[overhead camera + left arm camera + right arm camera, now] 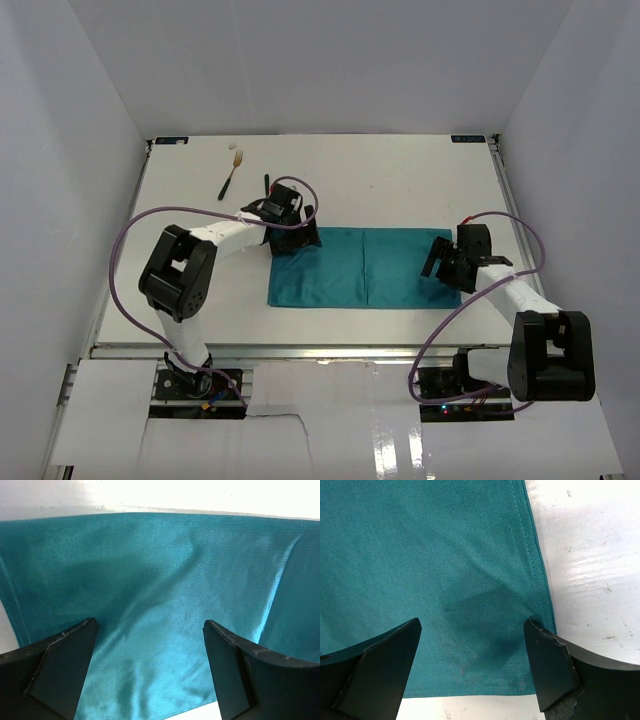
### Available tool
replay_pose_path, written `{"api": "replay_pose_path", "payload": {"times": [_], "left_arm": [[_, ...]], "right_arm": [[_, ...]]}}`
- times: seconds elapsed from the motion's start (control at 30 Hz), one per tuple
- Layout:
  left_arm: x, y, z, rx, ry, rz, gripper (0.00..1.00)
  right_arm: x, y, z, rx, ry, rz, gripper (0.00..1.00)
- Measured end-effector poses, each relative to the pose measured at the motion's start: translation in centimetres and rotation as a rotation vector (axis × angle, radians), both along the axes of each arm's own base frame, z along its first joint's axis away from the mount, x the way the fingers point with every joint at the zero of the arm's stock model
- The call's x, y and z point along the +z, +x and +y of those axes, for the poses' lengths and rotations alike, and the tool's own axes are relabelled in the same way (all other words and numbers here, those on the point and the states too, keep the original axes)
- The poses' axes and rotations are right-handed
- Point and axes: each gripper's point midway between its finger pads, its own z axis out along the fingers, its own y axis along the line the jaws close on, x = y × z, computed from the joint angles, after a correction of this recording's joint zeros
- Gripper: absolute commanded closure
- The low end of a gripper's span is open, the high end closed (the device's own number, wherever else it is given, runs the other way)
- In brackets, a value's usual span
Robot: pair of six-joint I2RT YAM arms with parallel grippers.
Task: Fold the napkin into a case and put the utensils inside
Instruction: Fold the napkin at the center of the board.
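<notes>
- Top external view: the napkin [365, 268] lies flat on the bench [400, 185], folded to a rectangle with its long axis left to right and a crease across the middle.
- The left hand [297, 235] hangs over the napkin's far-left corner and the right hand [445, 262] over its right short edge, so each arm is nearest its own end.
- The fork [232, 172] lies well apart, up and left of the cloth. The dark sliver just beyond the left hand is probably the knife [267, 185], though it is partly hidden.
- The small tags at the bench's far corners are too small to read.
- Left wrist view: the jaws are spread wide and hold nothing, with rumpled cloth directly below them.
- Right wrist view: the jaws are wide and empty. The hemmed edge runs under the right-side finger [555, 665], with bare bench beyond it.
- No writing shows in either wrist view.
</notes>
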Motion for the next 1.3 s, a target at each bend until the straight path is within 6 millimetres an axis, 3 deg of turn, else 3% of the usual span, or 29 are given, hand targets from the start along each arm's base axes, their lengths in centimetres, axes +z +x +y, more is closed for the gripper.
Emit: {"api": "replay_pose_path", "payload": {"times": [0.4, 0.73, 0.97, 1.13, 1.3], "left_arm": [[0.0, 0.5, 0.7, 0.006, 0.045, -0.016, 0.02], [5.2, 2.0, 1.2, 0.033, 0.037, -0.155, 0.02], [7.5, 2.3, 1.4, 0.045, 0.021, -0.213, 0.02], [6.7, 1.8, 1.6, 0.046, 0.030, -0.196, 0.02], [5.5, 0.9, 1.8, 0.039, 0.032, -0.160, 0.02]], "right_arm": [[1.2, 0.0, -0.7, -0.010, 0.000, -0.031, 0.10], [3.9, 0.2, -3.8, -0.113, -0.080, -0.097, 0.10], [2.5, -0.6, -5.2, -0.168, -0.051, -0.031, 0.08], [0.5, -1.3, -4.5, -0.128, -0.007, 0.055, 0.05], [0.0, -1.7, -4.1, -0.099, 0.007, 0.067, 0.00]]}}
